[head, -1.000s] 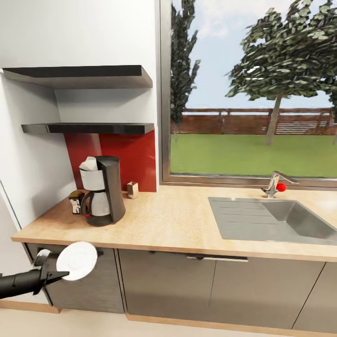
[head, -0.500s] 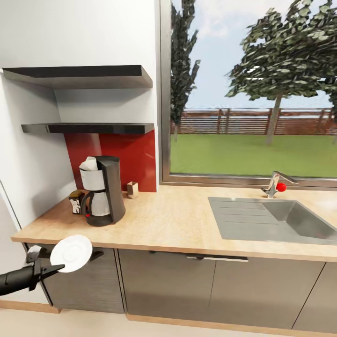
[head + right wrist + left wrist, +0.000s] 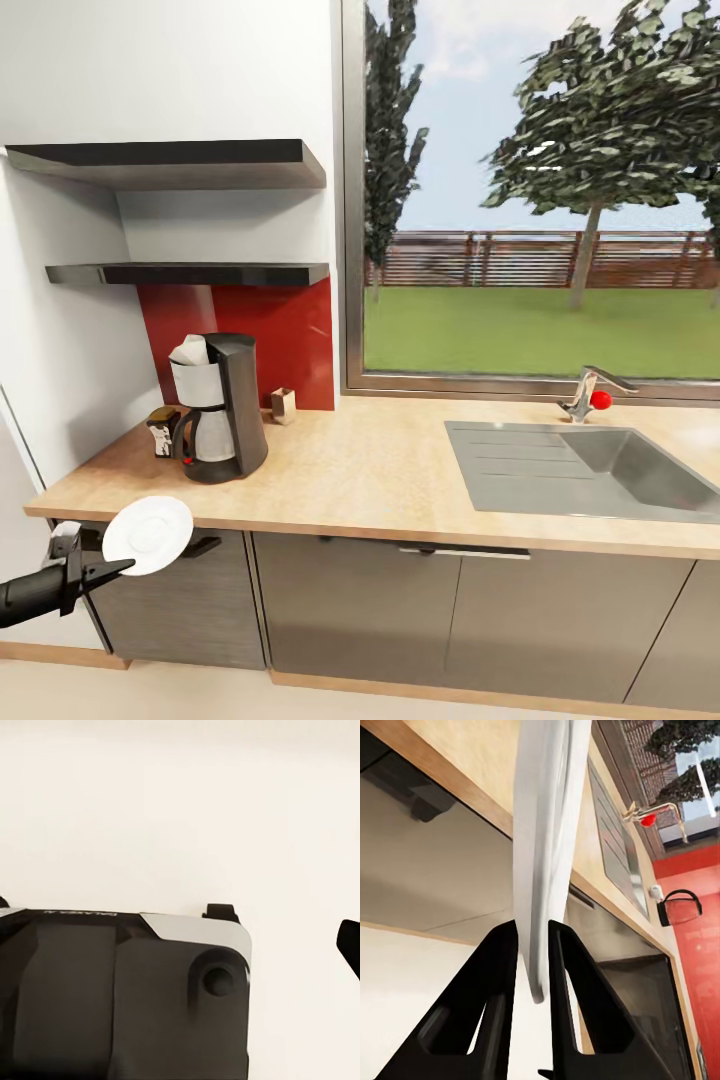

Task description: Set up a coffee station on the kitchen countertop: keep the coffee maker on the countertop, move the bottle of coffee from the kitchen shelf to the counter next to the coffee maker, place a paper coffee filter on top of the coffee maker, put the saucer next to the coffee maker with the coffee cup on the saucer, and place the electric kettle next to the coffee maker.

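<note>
A: What is seen from the head view?

B: The saucer (image 3: 148, 534) is held on edge by the left gripper (image 3: 112, 567) at the near left, in front of the grey cabinet fronts (image 3: 400, 610) and just below the front edge of the kitchen countertop (image 3: 370, 480). The coffee maker (image 3: 217, 408) is set at the far left of the countertop, with a white paper filter (image 3: 189, 351) laid on its top. The bottle of coffee (image 3: 161, 431) is placed just to its left, touching or nearly so. A small wooden block (image 3: 284, 405) is seen behind it by the red backsplash (image 3: 290, 340), and the steel sink (image 3: 580, 468) with its faucet (image 3: 588, 392) is set to the right, well apart.

A: And from the left wrist view?

B: The saucer's rim (image 3: 544, 870) is clamped between the two black fingers (image 3: 495, 1005), so the left gripper is closed on it. The countertop edge, the sink and the faucet (image 3: 649, 814) are seen beyond.

A: The right wrist view?

B: A dark part of the robot's body (image 3: 120, 997) is shown against a pale floor (image 3: 180, 810). Whether the right gripper is clenched or released cannot be told.
</note>
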Motion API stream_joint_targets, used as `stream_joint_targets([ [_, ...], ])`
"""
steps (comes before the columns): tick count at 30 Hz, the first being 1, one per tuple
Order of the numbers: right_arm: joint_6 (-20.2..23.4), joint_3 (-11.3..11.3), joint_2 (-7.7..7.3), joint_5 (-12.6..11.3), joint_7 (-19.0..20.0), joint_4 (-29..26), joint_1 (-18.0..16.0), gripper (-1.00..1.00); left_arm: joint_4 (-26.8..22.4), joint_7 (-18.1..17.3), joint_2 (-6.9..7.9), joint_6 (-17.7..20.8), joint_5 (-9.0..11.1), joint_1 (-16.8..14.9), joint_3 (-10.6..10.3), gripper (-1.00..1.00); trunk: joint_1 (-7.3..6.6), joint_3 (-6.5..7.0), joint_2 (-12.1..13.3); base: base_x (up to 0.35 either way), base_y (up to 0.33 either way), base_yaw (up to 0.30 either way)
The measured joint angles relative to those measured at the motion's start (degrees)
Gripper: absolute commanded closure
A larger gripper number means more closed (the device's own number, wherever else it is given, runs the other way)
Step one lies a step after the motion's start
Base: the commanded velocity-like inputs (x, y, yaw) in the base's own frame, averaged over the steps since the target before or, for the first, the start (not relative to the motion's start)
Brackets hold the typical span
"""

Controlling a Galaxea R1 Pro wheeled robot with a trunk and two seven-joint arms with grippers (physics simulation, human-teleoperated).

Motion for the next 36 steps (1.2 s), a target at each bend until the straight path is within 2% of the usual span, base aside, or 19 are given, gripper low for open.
stream_joint_targets([
  [10, -3.0, 0.0, -0.14, 0.1, 3.0, -0.1, 0.0, -1.00, -0.1, -0.1, 0.00, 0.0, 0.0, 0.0, 0.0, 1.00, -0.02, 0.00, 0.0, 0.132, 0.141, 0.000],
  [11, -3.4, 0.0, -0.14, 0.1, 14.0, -0.1, 0.0, -1.00, -0.1, -0.1, 0.00, 0.0, 0.0, 0.0, 0.0, 1.00, -0.02, 0.00, 0.0, 0.183, 0.242, 0.000],
  [12, -3.4, 0.0, -0.15, 0.1, 14.6, -0.1, 0.0, -1.00, -0.1, -0.1, 0.00, 0.0, 0.0, 0.0, 0.0, 1.00, -0.02, 0.00, 0.0, 0.184, 0.246, 0.000],
  [30, -3.4, 0.0, -0.30, 0.1, 14.7, -0.1, 0.0, -1.00, -0.1, -0.3, 0.00, 0.2, 0.0, 0.0, 0.0, 1.00, -0.02, 0.00, 0.0, 0.180, 0.270, 0.000],
  [36, -3.5, 0.0, -1.31, 0.1, 14.6, 0.0, 0.0, -1.00, 0.0, 0.5, 0.05, 0.0, -0.4, 0.0, 0.1, 1.00, 0.00, 0.00, 0.0, 0.039, 0.076, 0.000],
])
